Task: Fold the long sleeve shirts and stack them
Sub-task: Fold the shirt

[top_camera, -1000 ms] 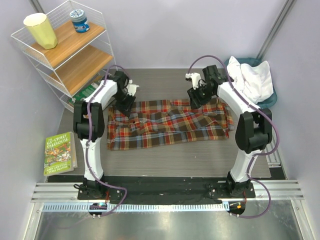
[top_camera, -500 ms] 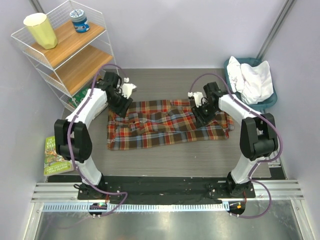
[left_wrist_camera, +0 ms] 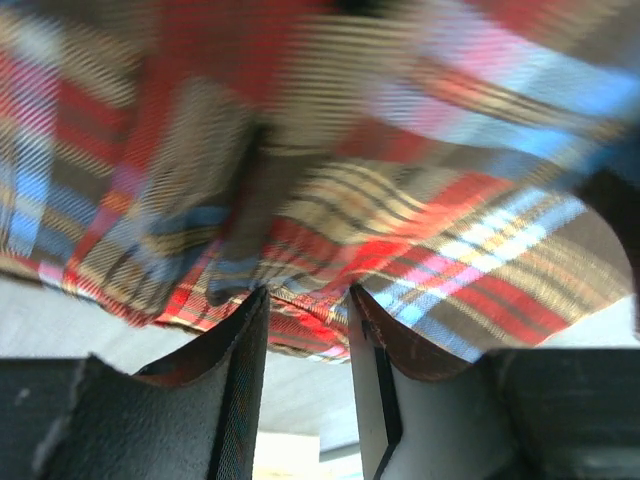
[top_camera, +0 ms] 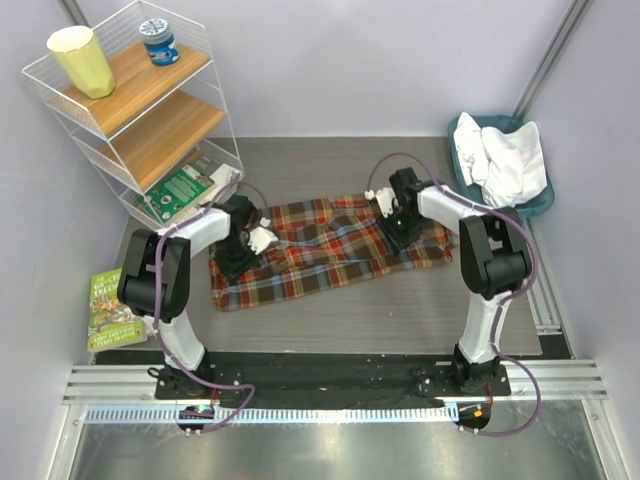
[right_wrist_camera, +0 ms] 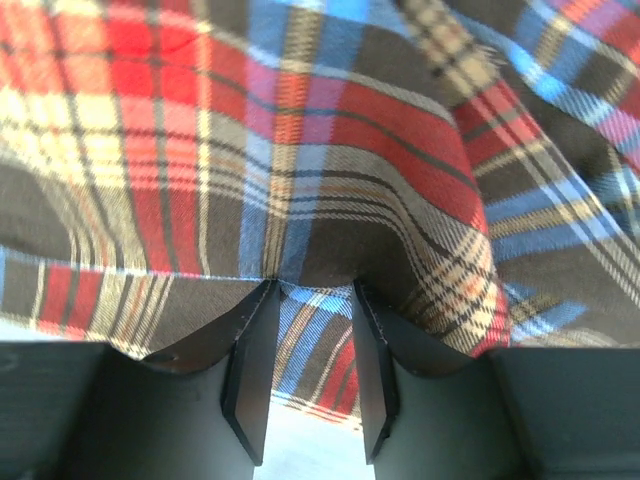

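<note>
The plaid long sleeve shirt [top_camera: 320,255] lies spread and rumpled across the middle of the table. My left gripper [top_camera: 240,258] is down on its left part and my right gripper [top_camera: 395,228] on its far right part. In the left wrist view the left gripper [left_wrist_camera: 307,295] has its jaws apart, with a red fold of the shirt [left_wrist_camera: 400,200] at the fingertips. The right gripper [right_wrist_camera: 312,285] also stands apart, the plaid cloth [right_wrist_camera: 300,150] draped over its tips and showing in the gap. The white long sleeve shirt [top_camera: 505,160] is heaped in the basket.
The teal basket [top_camera: 540,200] stands at the far right. A white wire shelf [top_camera: 150,110] at the far left carries a yellow cup [top_camera: 82,60], a blue jar [top_camera: 158,42] and a green book [top_camera: 185,185]. Another book [top_camera: 118,305] lies at the left edge.
Both grippers have come from the shirt's far edge toward me and down onto the cloth. The shirt's left part has shifted and rumpled. The left jaws widened, then narrowed a little.
</note>
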Robot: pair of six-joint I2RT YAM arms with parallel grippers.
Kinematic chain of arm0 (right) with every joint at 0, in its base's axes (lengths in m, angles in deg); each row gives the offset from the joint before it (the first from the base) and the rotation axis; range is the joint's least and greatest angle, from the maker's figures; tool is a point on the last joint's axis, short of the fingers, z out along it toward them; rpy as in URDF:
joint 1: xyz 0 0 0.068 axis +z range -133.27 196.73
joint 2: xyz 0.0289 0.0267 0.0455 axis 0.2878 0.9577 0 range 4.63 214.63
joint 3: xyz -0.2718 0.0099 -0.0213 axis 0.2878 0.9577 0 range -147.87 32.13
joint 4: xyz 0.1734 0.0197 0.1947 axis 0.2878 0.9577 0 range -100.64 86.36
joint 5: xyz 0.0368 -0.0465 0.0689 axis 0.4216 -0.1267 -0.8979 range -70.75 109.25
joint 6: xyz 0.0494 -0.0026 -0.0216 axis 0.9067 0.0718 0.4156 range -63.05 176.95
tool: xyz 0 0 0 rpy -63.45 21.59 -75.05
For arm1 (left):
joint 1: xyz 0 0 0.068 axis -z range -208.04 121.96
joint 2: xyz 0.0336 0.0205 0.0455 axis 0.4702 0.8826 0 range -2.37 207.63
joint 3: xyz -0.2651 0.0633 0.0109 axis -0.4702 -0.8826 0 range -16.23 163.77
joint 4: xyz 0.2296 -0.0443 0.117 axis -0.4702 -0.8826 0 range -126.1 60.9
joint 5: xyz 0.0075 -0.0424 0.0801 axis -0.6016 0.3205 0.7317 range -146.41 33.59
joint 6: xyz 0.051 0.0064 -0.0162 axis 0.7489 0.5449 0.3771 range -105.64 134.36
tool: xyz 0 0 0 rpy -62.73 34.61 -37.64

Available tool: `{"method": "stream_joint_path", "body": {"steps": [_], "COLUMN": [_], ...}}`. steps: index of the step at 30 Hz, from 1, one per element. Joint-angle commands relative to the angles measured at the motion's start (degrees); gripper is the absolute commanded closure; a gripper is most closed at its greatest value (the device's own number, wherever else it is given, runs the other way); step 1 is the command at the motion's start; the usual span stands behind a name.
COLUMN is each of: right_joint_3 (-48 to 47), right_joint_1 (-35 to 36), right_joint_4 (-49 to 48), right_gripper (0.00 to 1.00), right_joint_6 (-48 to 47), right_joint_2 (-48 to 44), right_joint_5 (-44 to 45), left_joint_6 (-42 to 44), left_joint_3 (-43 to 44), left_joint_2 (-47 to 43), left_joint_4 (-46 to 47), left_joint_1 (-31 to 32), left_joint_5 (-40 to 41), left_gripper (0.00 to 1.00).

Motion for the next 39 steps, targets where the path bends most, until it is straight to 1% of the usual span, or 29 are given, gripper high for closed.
{"method": "stream_joint_path", "body": {"steps": [1, 3, 4, 5, 7, 8, 9, 10, 12, 13, 16, 20, 22, 24, 26, 29, 30, 32, 33, 35, 36, 37, 39], "right_joint_3": [-12.67, -18.93, -21.83, -27.08, -31.60, -31.97, -31.19, -30.22, -28.11, -26.02, -22.05, -19.93, -20.02, -20.37, -20.54, -20.81, -20.81, -20.81, -20.90, -20.90, -20.98, -20.98, -20.98], "right_joint_1": [0.73, 0.91, 1.17, 1.43, 1.44, 1.26, 1.09, 0.82, -0.32, -0.50, -0.76, -1.72, -3.47, -4.89, -6.73, -8.76, -8.93, -9.55, -9.46, -9.46, -9.55, -9.55, -9.46], "right_joint_4": [-7.50, -7.33, -7.33, -7.07, -5.92, -5.57, -5.57, -5.57, -5.57, -5.31, -4.17, -1.71, -0.57, 1.10, 2.59, 4.09, 4.27, 5.15, 5.59, 6.64, 6.91, 7.17, 7.35], "right_gripper": [0.61, 0.61, 0.61, 0.61, 0.61, 0.61, 0.61, 0.60, 0.59, 0.58, 0.58, 0.59, 0.59, 0.59, 0.59, 0.59, 0.59, 0.59, 0.59, 0.59, 0.59, 0.59, 0.59], "right_joint_6": [-0.70, -0.96, -1.31, -1.49, -1.84, -2.19, -2.37, -2.72, -2.55, -2.46, -2.37, 0.87, 2.63, 4.12, 4.40, 4.31, 4.40, 3.87, 3.78, 3.25, 3.25, 3.25, 3.34], "right_joint_2": [11.70, 16.10, 18.99, 19.89, 18.94, 17.63, 13.79, 11.57, 7.62, 4.46, -0.12, -1.81, -1.72, -1.55, -1.46, -1.98, -2.33, -2.69, -2.86, -3.13, -3.13, -2.78, -2.25], "right_joint_5": [5.09, 5.79, 6.06, 6.15, 5.80, 5.71, 5.36, 4.84, 2.91, 2.46, 1.49, -1.05, -3.94, -5.71, -7.21, -8.44, -8.53, -8.62, -8.62, -8.88, -8.97, -9.05, -9.32], "left_joint_6": [3.68, 2.62, 1.84, 1.13, 0.08, -0.54, -0.63, -0.46, 0.51, 1.55, 5.68, 8.41, 8.51, 8.95, 8.77, 8.51, 7.99, 6.50, 4.14, 0.70, -0.71, -3.77, -6.86], "left_joint_3": [-6.21, -6.13, -5.95, -5.17, -3.76, -1.58, -0.42, 1.59, 2.92, 3.71, 4.33, 3.28, 3.37, 3.19, 1.61, -1.02, -1.64, -2.61, -2.00, 3.08, 5.63, 11.74, 18.45], "left_joint_2": [-5.58, -9.00, -9.89, -10.86, -12.97, -13.41, -14.29, -14.90, -15.87, -15.79, -12.02, -7.19, -3.77, -1.82, 0.11, 1.87, 2.23, 2.75, 3.80, 5.56, 7.83, 9.25, 12.14], "left_joint_4": [-5.14, -6.38, -7.69, -7.96, -9.63, -10.07, -10.34, -10.60, -9.47, -7.63, -5.69, -2.00, -1.47, -2.08, -2.25, -4.18, -4.71, -4.71, -5.24, -6.29, -6.91, -7.35, -8.75], "left_joint_1": [5.09, 8.44, 12.37, 14.24, 17.14, 17.16, 16.38, 15.76, 13.31, 12.68, 11.89, 11.97, 12.06, 12.41, 13.20, 17.76, 21.60, 25.93, 30.47, 35.50, 40.57, 43.06, 47.28], "left_joint_5": [-2.90, -4.94, -6.17, -6.53, -9.85, -10.66, -11.19, -12.24, -12.17, -11.55, -6.82, -3.12, -0.66, -0.39, 2.25, 2.95, 2.78, 2.00, 0.94, -3.53, -4.94, -6.17, -10.74], "left_gripper": [0.62, 0.60, 0.60, 0.59, 0.58, 0.57, 0.57, 0.57, 0.56, 0.55, 0.56, 0.57, 0.59, 0.60, 0.62, 0.64, 0.64, 0.64, 0.64, 0.65, 0.65, 0.65, 0.65]}}
